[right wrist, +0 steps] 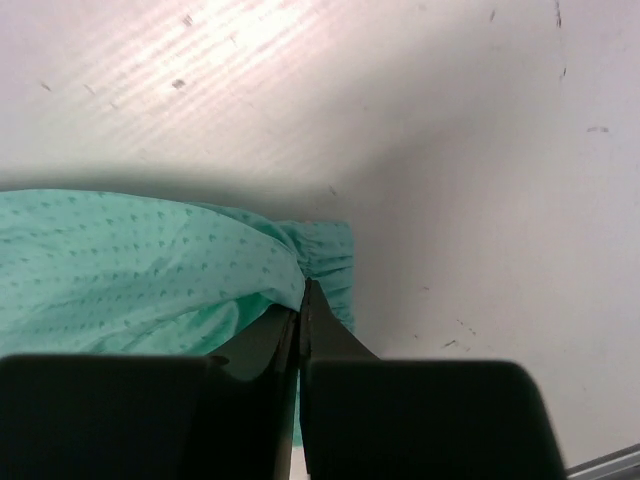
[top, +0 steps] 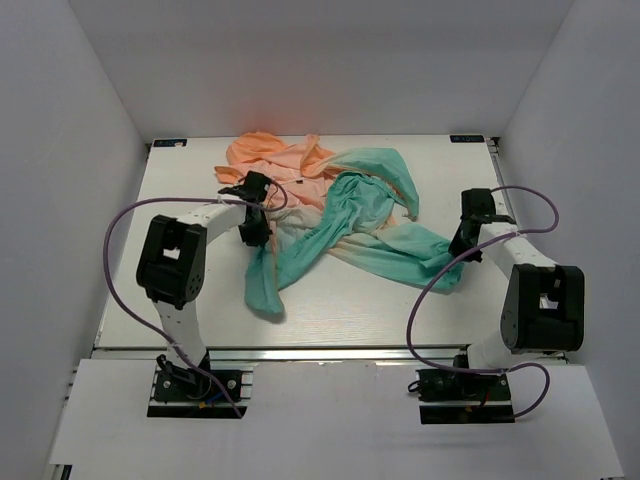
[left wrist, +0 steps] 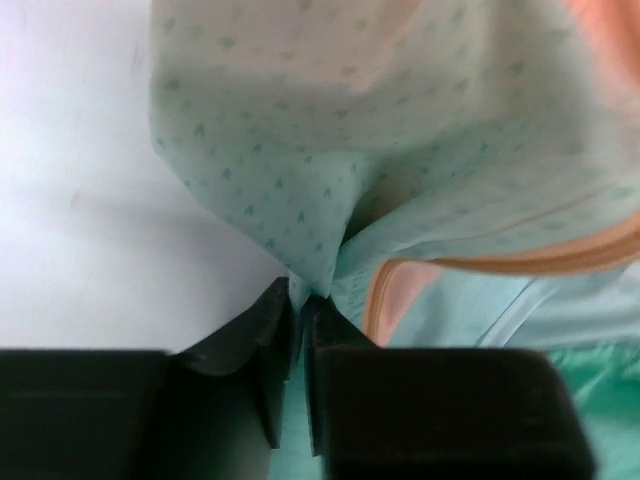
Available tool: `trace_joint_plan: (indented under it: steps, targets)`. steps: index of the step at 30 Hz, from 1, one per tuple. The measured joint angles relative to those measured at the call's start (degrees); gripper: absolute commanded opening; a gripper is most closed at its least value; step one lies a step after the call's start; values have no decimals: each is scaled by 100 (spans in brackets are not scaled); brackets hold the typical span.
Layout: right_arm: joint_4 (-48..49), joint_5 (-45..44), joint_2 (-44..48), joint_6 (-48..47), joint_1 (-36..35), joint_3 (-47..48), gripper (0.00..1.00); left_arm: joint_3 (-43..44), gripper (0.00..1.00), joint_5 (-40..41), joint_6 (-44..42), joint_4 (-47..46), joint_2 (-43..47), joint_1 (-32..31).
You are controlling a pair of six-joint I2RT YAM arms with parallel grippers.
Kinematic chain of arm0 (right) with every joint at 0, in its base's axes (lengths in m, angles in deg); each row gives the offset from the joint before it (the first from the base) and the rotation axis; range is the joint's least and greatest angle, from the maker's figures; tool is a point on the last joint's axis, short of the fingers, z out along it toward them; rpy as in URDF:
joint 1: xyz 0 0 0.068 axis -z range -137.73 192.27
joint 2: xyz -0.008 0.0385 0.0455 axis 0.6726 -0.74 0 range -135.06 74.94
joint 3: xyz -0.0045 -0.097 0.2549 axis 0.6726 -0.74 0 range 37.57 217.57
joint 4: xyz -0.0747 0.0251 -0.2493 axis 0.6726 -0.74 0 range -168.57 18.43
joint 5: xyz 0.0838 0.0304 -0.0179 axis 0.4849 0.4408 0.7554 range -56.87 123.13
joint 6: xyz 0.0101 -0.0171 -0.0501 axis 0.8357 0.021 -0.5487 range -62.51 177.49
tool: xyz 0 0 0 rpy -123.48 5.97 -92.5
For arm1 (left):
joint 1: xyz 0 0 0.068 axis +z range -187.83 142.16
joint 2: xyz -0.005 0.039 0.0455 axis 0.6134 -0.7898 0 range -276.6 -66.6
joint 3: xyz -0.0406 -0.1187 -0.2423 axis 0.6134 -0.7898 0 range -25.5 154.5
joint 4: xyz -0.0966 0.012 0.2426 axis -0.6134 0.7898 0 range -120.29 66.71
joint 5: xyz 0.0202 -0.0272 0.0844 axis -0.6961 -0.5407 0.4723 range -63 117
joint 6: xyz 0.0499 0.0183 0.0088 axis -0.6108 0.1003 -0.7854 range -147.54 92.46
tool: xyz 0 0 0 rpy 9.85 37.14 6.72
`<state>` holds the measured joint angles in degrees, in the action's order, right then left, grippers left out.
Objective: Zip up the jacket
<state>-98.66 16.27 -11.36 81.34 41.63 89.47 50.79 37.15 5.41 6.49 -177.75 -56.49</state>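
The jacket point(top: 340, 215) lies crumpled across the back middle of the table, peach-orange at the far left, teal in twisted folds toward the front and right. My left gripper point(top: 255, 233) is at the jacket's left side. In the left wrist view it point(left wrist: 300, 298) is shut on a pinch of pale teal dotted fabric point(left wrist: 400, 150), beside an orange-trimmed edge point(left wrist: 380, 300). My right gripper point(top: 461, 247) is at the jacket's right end. In the right wrist view it point(right wrist: 303, 292) is shut on teal fabric point(right wrist: 130, 260) next to a gathered cuff point(right wrist: 328, 255). No zipper shows.
The white table point(top: 350, 300) is boxed in by white walls on the left, back and right. A purple cable loops from each arm, left point(top: 115, 235) and right point(top: 425, 290). Bare tabletop lies in front of the jacket.
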Motion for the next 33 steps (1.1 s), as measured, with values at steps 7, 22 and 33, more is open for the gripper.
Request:
trace_joint_plan:
  steps: [7,22,33]
  targets:
    - [-96,70,256,-20,280,201,40,-1014,94,166,348,944,1587,-48]
    - [-278,1134,940,-334,-994,1467,89,-1526,98,4,667,1421,3355,-44]
    - [-15,977,-3270,-719,-1928,5128,73,-1779,98,-48,531,1357,3620,-44]
